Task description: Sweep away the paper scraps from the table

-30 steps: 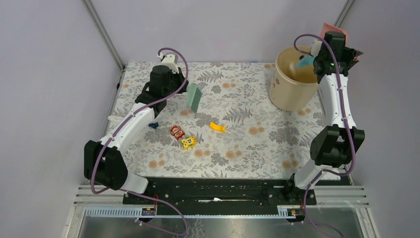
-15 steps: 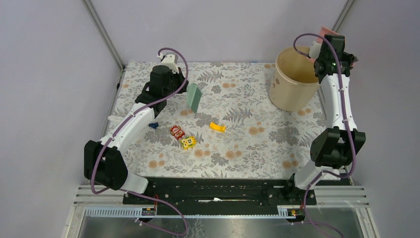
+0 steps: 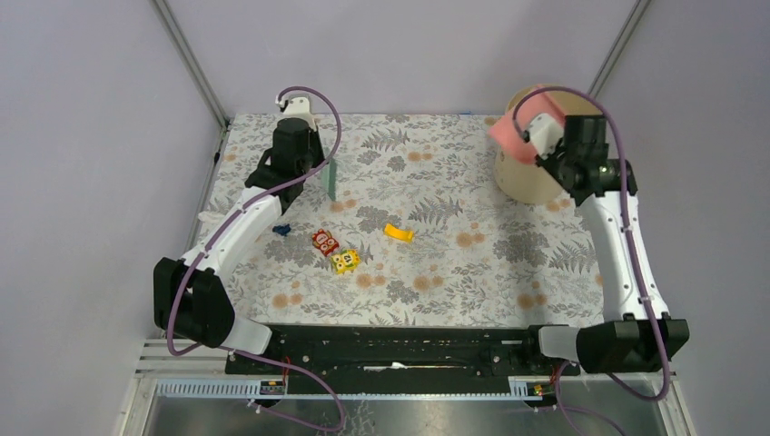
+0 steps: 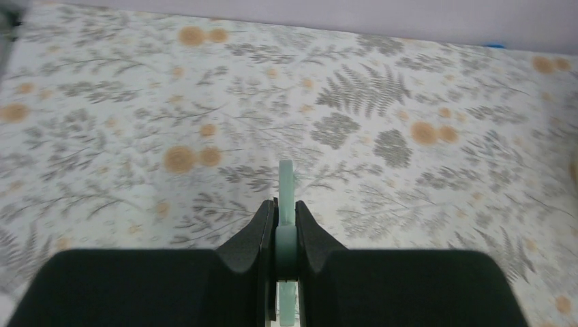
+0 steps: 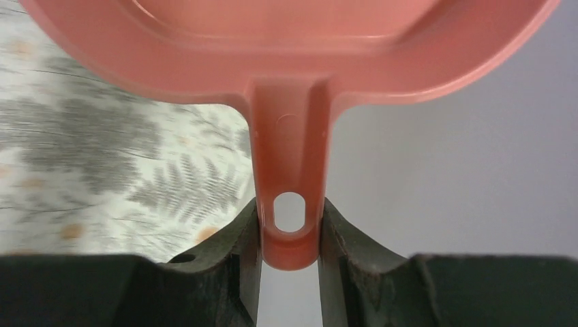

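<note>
One navy paper scrap (image 3: 281,230) lies on the table (image 3: 472,272), toward the bases from the left gripper (image 4: 286,212), which is clamped on a pale green brush (image 4: 287,187). A good sweep would set the brush just beyond the scrap and steer clear of the toy blocks (image 3: 336,252). The right gripper (image 5: 290,225) pinches the pink dustpan (image 5: 286,41) by its handle, over the beige bucket (image 3: 531,182), whose contents are hidden.

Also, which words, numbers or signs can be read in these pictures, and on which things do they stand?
Nothing can be read.
Red block: dark marks on top, too small to read.
Yellow block: dark marks, too small to read.
Dustpan, green brush, bucket: no text seen.
</note>
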Motion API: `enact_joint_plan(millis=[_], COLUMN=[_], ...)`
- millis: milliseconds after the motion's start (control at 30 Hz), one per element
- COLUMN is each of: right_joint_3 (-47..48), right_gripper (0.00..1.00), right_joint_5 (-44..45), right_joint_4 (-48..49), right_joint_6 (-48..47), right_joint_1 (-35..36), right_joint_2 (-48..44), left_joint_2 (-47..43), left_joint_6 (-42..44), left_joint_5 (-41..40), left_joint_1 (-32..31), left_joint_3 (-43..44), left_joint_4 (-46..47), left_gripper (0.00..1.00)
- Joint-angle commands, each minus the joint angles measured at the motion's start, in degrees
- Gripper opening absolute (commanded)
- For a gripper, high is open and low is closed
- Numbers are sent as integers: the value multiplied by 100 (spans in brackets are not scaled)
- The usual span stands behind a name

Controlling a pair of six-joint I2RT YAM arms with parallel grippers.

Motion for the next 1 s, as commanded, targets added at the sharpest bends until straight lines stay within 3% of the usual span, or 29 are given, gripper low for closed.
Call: enact_joint_plan(millis=[0, 133, 233, 400, 700, 867, 967], right_joint_3=[-638, -1090, -1300, -1515, -1805, -1927, -2133], right_gripper=[0, 0, 0, 0, 0, 0, 0], right_joint_5=[-839, -1426, -1860, -1831, -1432, -848, -576], right_joint_4=[400, 812, 929, 533, 203, 365, 536], right_joint_6=[853, 1303, 1438, 1167, 1268, 1137, 967], right_joint_1=[733, 1239, 1723, 2595, 2628, 2634, 2538], right_joint_2=[-668, -915, -524, 309, 1328, 1445, 1529], left_joint_2=[-131, -446, -802, -1128, -724, -135, 213], left_joint_6=[-270, -393, -306, -375, -137, -3, 21], left_joint_5=[-1902, -2693, -2969, -3443, -3998, -3930, -3655], left_joint_1=[-35, -26, -26, 25, 200, 310, 355], left_joint_3=[438, 170, -107, 8, 491, 381, 209], left_joint_4=[-430, -985, -1103, -1753, -3232, -3293, -2870], left_gripper=[0, 0, 0, 0, 0, 0, 0])
